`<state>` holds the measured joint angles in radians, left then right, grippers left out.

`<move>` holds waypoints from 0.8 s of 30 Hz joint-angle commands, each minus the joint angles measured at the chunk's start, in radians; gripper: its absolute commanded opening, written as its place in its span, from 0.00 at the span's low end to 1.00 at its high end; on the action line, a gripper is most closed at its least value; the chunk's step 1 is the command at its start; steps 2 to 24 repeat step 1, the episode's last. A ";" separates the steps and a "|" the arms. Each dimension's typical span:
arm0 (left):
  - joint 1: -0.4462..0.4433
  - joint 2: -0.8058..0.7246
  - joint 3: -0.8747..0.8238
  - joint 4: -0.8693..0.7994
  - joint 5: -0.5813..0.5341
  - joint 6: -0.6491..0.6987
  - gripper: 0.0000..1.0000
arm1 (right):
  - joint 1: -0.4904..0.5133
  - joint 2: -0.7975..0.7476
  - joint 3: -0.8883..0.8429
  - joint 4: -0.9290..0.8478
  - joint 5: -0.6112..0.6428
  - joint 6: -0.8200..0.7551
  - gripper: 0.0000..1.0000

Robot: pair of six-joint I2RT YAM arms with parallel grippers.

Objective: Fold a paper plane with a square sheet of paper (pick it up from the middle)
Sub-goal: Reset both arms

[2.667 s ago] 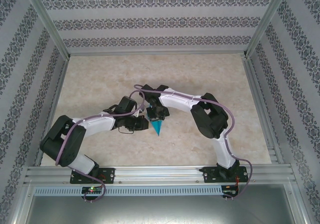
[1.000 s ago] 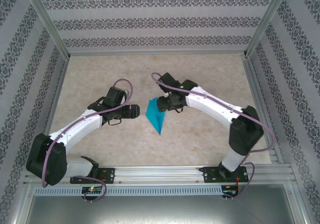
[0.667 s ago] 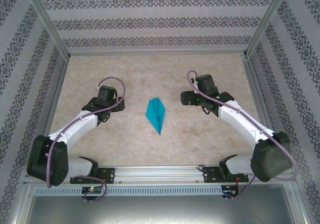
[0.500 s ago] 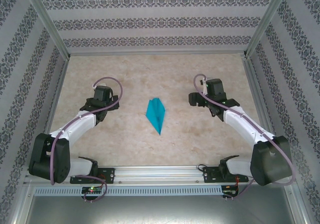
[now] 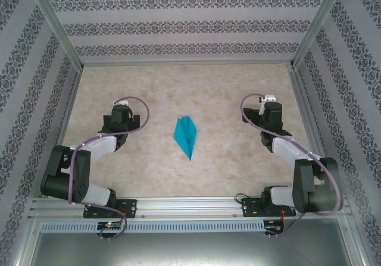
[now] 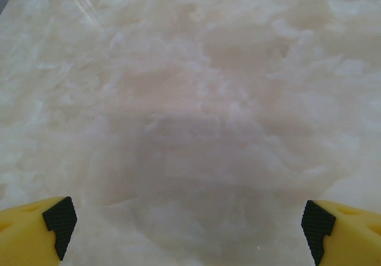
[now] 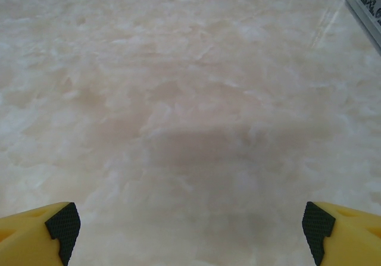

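Note:
The square sheet of paper lies folded as a slim turquoise paper plane [image 5: 186, 136] flat on the middle of the marble table, its point toward the near edge. Nothing touches it. My left gripper [image 5: 121, 113] is drawn back well to the left of the plane. My right gripper [image 5: 271, 111] is drawn back about as far to its right. In the left wrist view the yellow fingers [image 6: 36, 233] stand wide apart over bare table, the left gripper [image 6: 189, 227] open and empty. The right gripper [image 7: 189, 224] is likewise open, its fingers [image 7: 345, 230] at the frame's corners.
The marble table [image 5: 226, 87] is boxed in by patterned walls and aluminium posts [image 5: 56, 28]. A metal rail [image 5: 190, 205] carrying both arm bases runs along the near edge. A wall edge [image 7: 363, 7] shows at the right wrist view's upper right.
Both grippers opened, let the plane go and pulled away sideways, left arm leftward and right arm rightward, folding back toward their bases. The plane stays flat at the centre.

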<state>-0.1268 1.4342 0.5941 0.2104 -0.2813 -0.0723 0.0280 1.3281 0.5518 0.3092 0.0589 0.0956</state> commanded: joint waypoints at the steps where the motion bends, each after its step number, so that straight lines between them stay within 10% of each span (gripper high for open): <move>1: 0.020 0.010 0.010 0.074 0.025 0.037 1.00 | -0.010 0.029 0.012 0.100 0.000 -0.022 0.98; 24: 0.020 0.010 0.010 0.074 0.025 0.037 1.00 | -0.010 0.029 0.012 0.100 0.000 -0.022 0.98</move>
